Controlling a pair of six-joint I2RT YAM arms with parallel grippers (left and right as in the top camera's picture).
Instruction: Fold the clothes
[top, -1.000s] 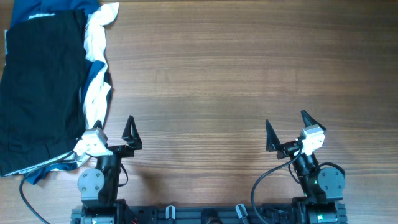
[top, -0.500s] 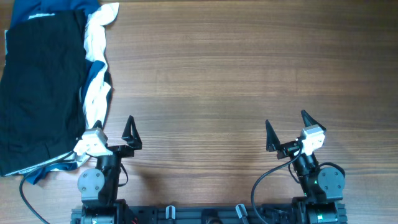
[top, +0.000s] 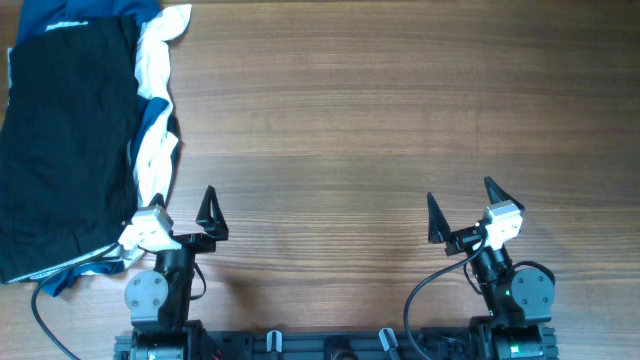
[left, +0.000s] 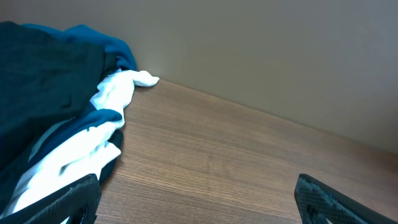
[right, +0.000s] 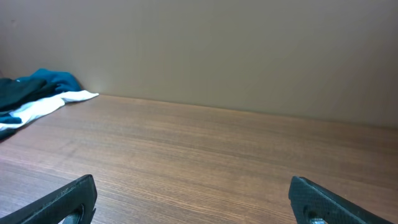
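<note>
The black garment (top: 65, 140) lies folded flat at the table's far left, on top of white and blue clothes. It also shows at the left of the left wrist view (left: 37, 81). My left gripper (top: 180, 215) is open and empty near the front edge, just right of the pile's front corner. My right gripper (top: 462, 208) is open and empty at the front right, far from the clothes. Its fingers frame bare wood in the right wrist view (right: 193, 199).
A white garment (top: 155, 90) and a blue one (top: 60, 12) stick out from under the black one along its right and back edges. The wooden table (top: 380, 120) stretches from the pile to the right edge. A wall stands behind it (right: 217, 50).
</note>
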